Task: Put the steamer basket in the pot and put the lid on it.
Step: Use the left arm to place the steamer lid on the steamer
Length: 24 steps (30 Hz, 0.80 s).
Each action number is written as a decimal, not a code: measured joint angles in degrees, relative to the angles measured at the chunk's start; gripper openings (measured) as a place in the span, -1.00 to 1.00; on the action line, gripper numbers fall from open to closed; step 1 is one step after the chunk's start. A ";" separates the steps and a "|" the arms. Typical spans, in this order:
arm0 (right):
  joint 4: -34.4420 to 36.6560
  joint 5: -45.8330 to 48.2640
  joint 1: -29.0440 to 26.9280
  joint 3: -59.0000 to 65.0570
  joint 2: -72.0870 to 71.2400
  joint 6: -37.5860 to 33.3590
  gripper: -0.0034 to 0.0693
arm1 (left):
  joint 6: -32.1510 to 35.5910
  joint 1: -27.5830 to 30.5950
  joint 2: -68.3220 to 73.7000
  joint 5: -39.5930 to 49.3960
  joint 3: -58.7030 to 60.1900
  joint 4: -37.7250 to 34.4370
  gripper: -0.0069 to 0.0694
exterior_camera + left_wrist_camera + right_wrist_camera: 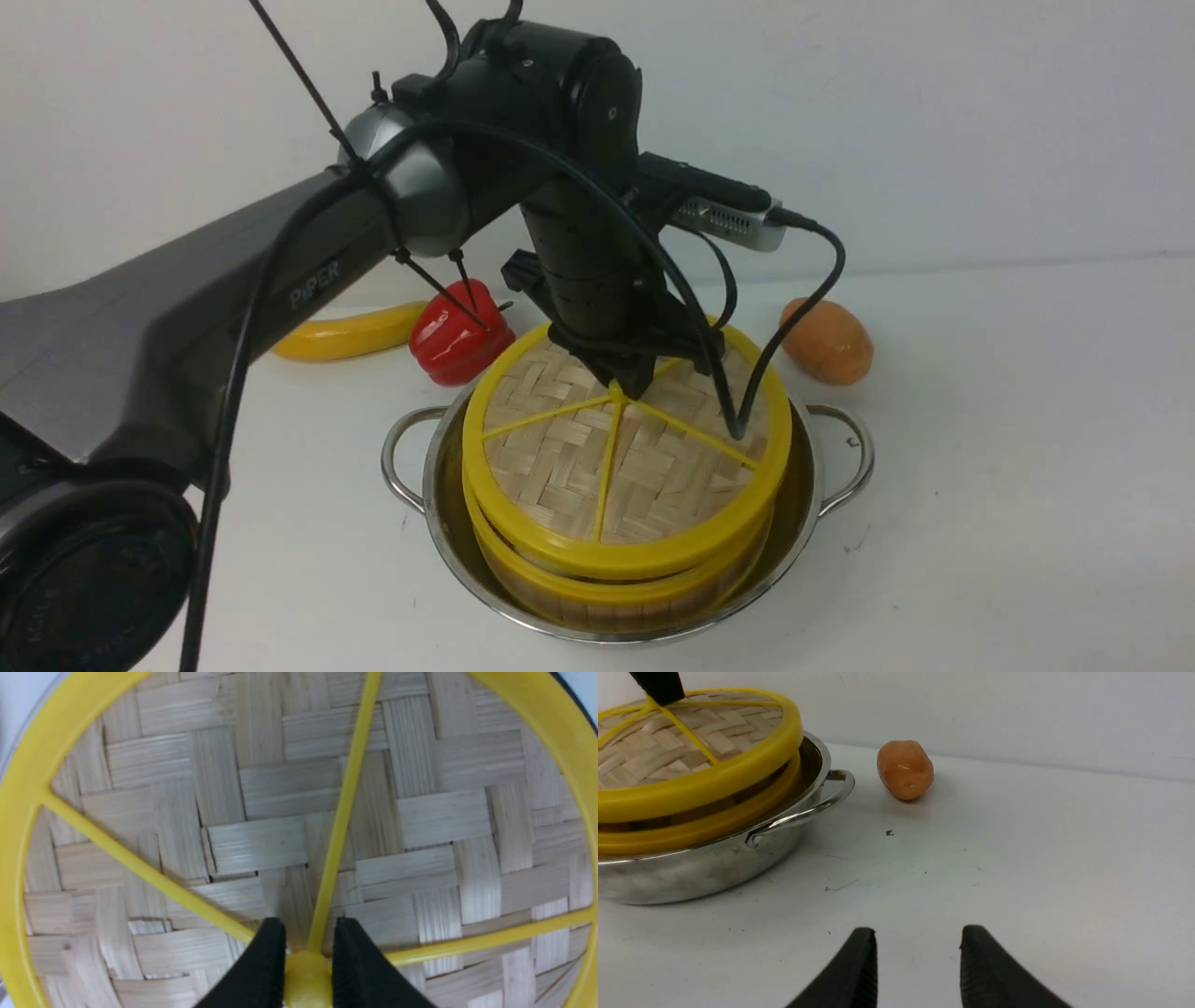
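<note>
Lab bench: bare white tabletop point(1017, 858).

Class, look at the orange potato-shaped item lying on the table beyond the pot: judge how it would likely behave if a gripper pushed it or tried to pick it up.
The orange potato looks rounded and egg-like, so a push would probably roll or wobble it unevenly. Its surface shows a small glossy highlight, suggesting smooth skin that may slip between fingers. It lies apart from the pot, so it would likely roll freely.

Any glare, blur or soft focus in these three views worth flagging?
Front view: the near left arm is soft, the pot rim reflects without glare. Left wrist view: the lid weave is slightly soft. Right wrist view: the potato carries a small highlight; shadows are faint.
</note>
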 joint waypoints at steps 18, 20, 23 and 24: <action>0.00 0.00 1.08 0.00 0.00 0.00 -0.24 | -1.49 0.00 -2.43 0.11 3.09 -0.07 -0.50; 0.00 0.00 1.08 0.00 0.00 0.00 -0.24 | -1.49 0.00 -2.43 0.11 3.35 0.03 -0.50; 0.00 0.00 1.08 0.00 0.00 0.00 -0.24 | -1.49 0.00 -2.43 0.11 3.36 0.08 -0.50; 0.00 0.00 1.08 0.00 0.00 0.00 -0.24 | -1.49 0.00 -2.43 0.11 3.36 0.34 -0.50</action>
